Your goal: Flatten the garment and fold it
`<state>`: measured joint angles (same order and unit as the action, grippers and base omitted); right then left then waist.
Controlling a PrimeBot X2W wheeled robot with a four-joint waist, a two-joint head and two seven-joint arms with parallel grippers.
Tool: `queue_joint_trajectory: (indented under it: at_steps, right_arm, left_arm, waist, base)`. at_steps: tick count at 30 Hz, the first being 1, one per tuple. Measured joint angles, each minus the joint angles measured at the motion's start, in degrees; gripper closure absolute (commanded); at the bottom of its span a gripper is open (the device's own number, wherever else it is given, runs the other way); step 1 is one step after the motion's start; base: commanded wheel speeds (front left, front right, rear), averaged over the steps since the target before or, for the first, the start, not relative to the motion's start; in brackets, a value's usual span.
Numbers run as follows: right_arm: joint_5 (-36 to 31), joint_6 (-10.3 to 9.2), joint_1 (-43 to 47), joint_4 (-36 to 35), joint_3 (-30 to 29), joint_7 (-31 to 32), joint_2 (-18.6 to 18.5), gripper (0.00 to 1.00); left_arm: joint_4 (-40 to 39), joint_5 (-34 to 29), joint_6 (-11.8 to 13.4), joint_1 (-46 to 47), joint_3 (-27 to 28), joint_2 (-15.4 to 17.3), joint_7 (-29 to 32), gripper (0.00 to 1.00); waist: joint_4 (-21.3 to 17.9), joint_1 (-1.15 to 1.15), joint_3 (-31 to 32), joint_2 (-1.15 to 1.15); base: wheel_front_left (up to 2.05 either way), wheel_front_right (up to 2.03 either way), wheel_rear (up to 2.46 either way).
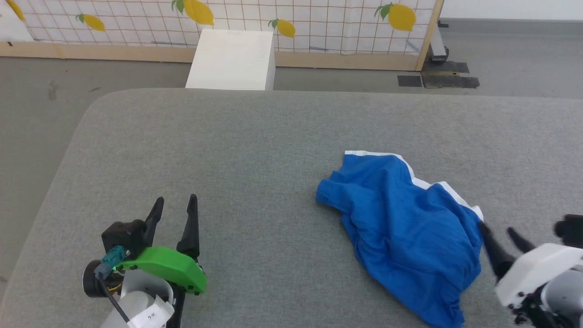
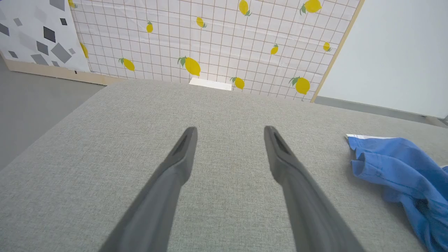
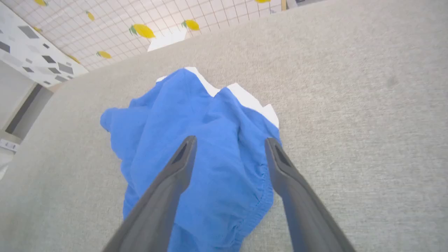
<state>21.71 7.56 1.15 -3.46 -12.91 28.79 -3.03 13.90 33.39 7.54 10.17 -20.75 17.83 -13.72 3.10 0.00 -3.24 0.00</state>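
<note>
1. Two long-fingered dark pincers both stand spread and empty. The left gripper point(image 1: 176, 199) hovers over bare cloth near the near left corner of the grey fabric-covered table point(image 1: 227, 150), probably parked there to stay clear.
2. The right gripper point(image 1: 495, 227) pinches nothing. It sits at the right side of the garment point(image 1: 401, 223), a small pair of bright royal-blue soft shorts with white trim, and its tips reach over the cloth, likely seeking a hold for spreading.
3. The shorts lie rumpled on the table's right half, close to the near edge.
4. Their long axis runs diagonally from far-left to near-right. The white-trimmed edge faces the far and right edges, and a gathered seam lies nearest the right gripper.
5. Flattening looks unfinished and no fold is made.
</note>
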Motion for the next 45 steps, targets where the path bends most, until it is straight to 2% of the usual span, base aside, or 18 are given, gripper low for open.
queue_joint_trajectory:
  at_steps: [3,7,13,19,23,26,30,35,36,37,38,39,45]
  right_arm:
    - [0.05,0.0,-0.51,0.9,-2.89,-3.92,-0.03,0.0]
    - [0.02,0.0,-1.05,2.64,-4.24,-5.98,0.01,0.0]
    - [-0.98,0.0,-2.9,3.48,-3.38,-6.64,0.04,0.0]
    - [-1.02,0.0,-4.08,3.86,-2.32,-6.98,0.08,0.0]
    - [-1.01,0.0,-4.78,4.61,-1.74,-7.67,0.09,0.0]
    - [-1.0,0.0,-5.05,5.37,-1.65,-8.24,0.09,0.0]
    - [-0.96,0.0,-5.17,6.14,-1.52,-9.12,0.09,0.0]
    - [-0.91,0.0,-5.42,6.66,-1.57,-9.5,0.08,0.0]
    - [-0.91,0.0,-5.55,6.71,-1.6,-9.65,0.08,0.0]
    - [-0.92,0.0,-5.69,6.75,-1.66,-9.66,0.08,0.0]
    - [-0.92,0.0,-5.79,6.76,-1.65,-9.67,0.08,0.0]
    - [-0.93,0.0,-5.84,6.79,-1.57,-9.68,0.08,0.0]
    - [-1.07,0.0,-5.85,7.23,-1.51,-10.17,0.1,0.0]
  left_arm:
    - [0.02,0.81,0.0,-0.27,0.09,-0.23,0.01,0.0]
    - [0.24,1.68,-0.44,-0.13,-0.03,-1.27,0.45,0.0]
    - [4.08,1.8,-2.43,12.21,-4.32,-4.47,10.66,0.0]
    - [12.16,1.98,-3.53,26.52,-10.43,-8.38,28.64,0.0]
    - [17.51,1.38,-4.01,33.27,-14.67,-9.68,40.64,0.0]
    - [20.6,0.36,-4.19,36.41,-17.33,-9.96,47.23,0.0]
    - [23.66,-0.55,-5.39,38.4,-20.7,-10.23,53.34,0.0]
    - [25.95,-0.89,-7.1,38.62,-23.52,-10.89,57.83,0.01]
    - [26.03,-0.87,-7.48,38.63,-23.63,-11.02,58.12,0.17]
    - [26.05,-0.69,-7.62,38.63,-23.73,-11.14,58.27,0.58]
    - [26.09,-0.55,-7.94,38.61,-23.87,-11.28,58.35,0.88]
    - [26.11,-0.27,-8.09,38.58,-23.87,-11.55,58.34,1.0]
    - [25.69,2.21,-9.1,37.39,-21.94,-12.73,54.77,1.0]
  waist:
    - [-0.55,0.0,0.15,0.0]
    - [-1.46,0.0,0.0,0.0]
    - [-3.48,0.0,-2.3,0.0]
    - [-5.4,0.0,-5.49,0.0]
    - [-6.82,0.0,-7.75,0.0]
    - [-7.91,0.0,-9.2,0.0]
    - [-9.2,0.01,-10.66,0.0]
    - [-9.92,0.01,-11.53,0.0]
    - [-9.83,0.0,-11.56,0.0]
    - [-9.69,0.0,-11.55,0.0]
    - [-9.54,0.0,-11.54,0.0]
    - [-9.32,0.0,-11.51,0.0]
    - [-7.59,0.0,-10.99,0.0]
  base:
    - [0.0,0.0,0.0]
    - [0.0,0.0,0.0]
    - [0.0,0.0,0.0]
    - [0.0,0.0,0.0]
    - [0.0,0.0,0.0]
    - [0.0,0.0,0.0]
    - [0.0,0.0,0.0]
    - [0.0,0.0,0.0]
    - [0.0,0.0,0.0]
    - [0.0,0.0,0.0]
    - [0.0,0.0,0.0]
    - [0.0,0.0,0.0]
    - [0.0,0.0,0.0]
